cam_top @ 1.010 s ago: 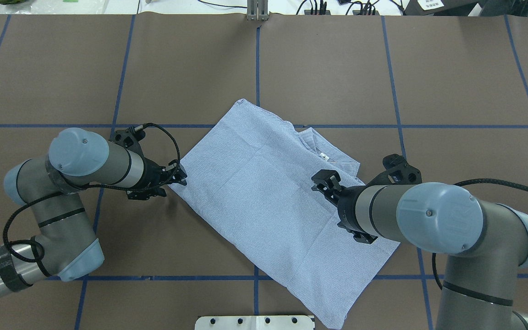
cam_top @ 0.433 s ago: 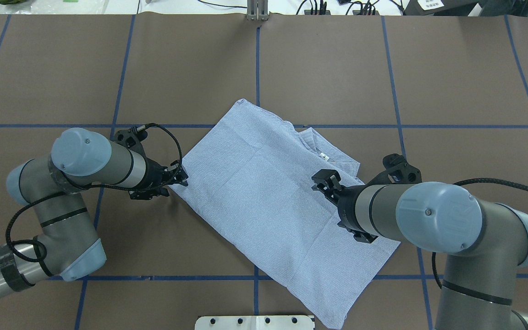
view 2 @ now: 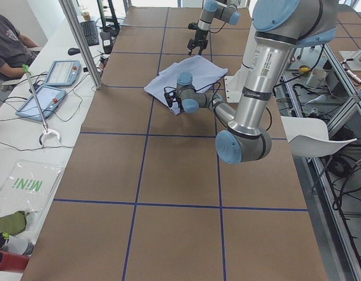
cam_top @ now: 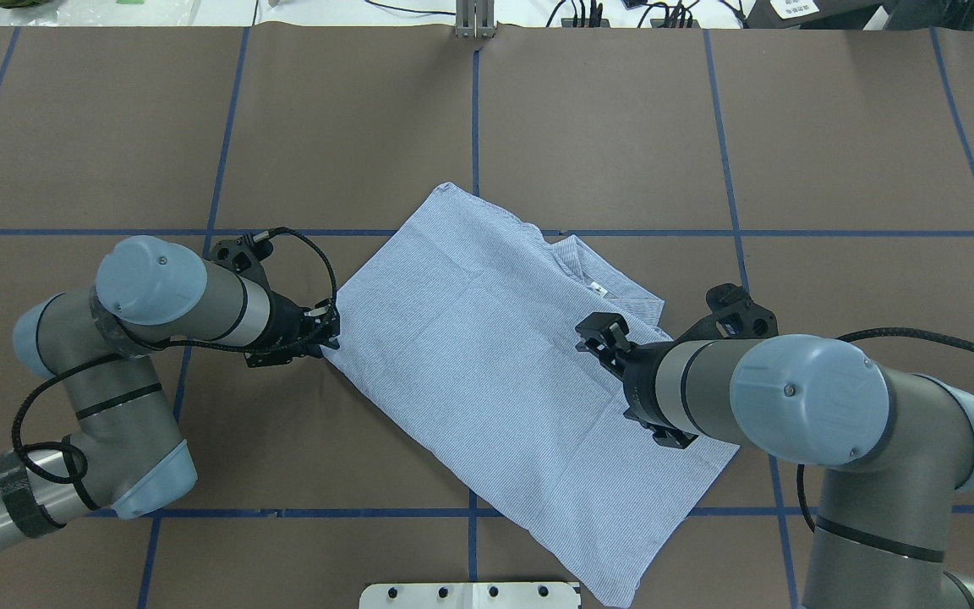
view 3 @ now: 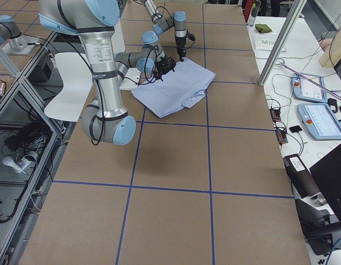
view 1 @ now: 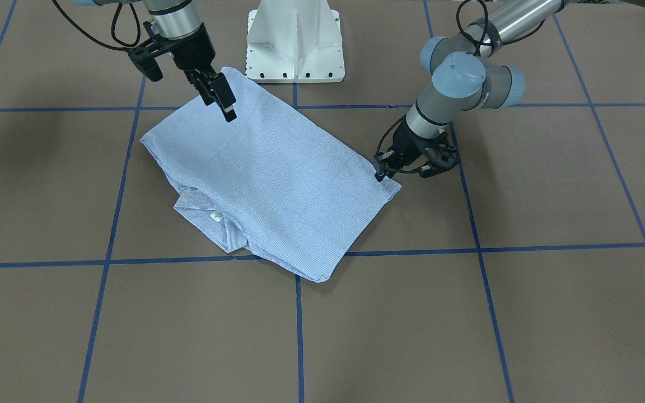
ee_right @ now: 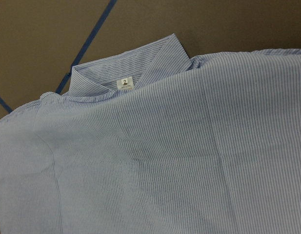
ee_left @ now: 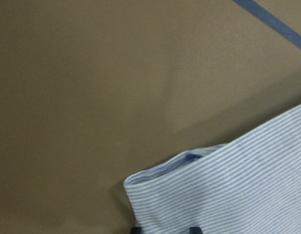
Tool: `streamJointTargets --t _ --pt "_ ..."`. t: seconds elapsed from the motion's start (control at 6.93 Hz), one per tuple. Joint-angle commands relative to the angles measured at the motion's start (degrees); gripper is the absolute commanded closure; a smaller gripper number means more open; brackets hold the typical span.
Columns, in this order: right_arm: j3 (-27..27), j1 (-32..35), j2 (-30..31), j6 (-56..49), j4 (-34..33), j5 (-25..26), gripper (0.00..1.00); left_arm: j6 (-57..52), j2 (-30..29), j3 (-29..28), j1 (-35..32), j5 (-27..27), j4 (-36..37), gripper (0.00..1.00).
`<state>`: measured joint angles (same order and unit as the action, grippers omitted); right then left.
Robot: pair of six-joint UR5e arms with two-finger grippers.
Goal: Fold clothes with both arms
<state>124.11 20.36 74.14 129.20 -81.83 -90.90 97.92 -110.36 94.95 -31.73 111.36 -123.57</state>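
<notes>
On the brown taped table [cam_top: 605, 127] the folded shirt [cam_top: 487, 355] is laid flat; the left gripper [cam_top: 333, 328] is set at its corner, partly open; the right gripper [cam_top: 597, 332] is held parted above it.

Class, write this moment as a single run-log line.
shirt: folded, flat on table | left gripper: at shirt's corner, partly open | right gripper: open over shirt, holding nothing

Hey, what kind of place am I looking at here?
Most likely a robotics lab work cell: a left arm and right arm work at a table gridded with blue tape, beside a side desk holding control pendants, with a person seated there.
</notes>
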Motion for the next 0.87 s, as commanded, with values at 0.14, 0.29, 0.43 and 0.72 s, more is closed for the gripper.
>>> streamJointTargets --t 0.14,0.29,0.43,0.72 --pt "0.0 0.2 0.0 0.0 0.0 -0.1 0.0 -0.1 0.1 0.5 -0.2 0.0 0.1 1.0" --pt "0.0 0.3 0.0 0.0 0.0 -0.3 0.0 -0.2 0.3 1.3 -1.0 0.0 1.2 1.0" --pt "-0.1 0.6 0.1 -0.1 0.0 -0.5 0.0 -3.3 0.2 2.7 -2.4 -0.3 5.3 0.7" --pt "-0.1 0.6 0.0 -0.1 0.0 -0.6 0.0 -10.2 -0.2 1.9 -2.7 -0.8 7.3 0.36"
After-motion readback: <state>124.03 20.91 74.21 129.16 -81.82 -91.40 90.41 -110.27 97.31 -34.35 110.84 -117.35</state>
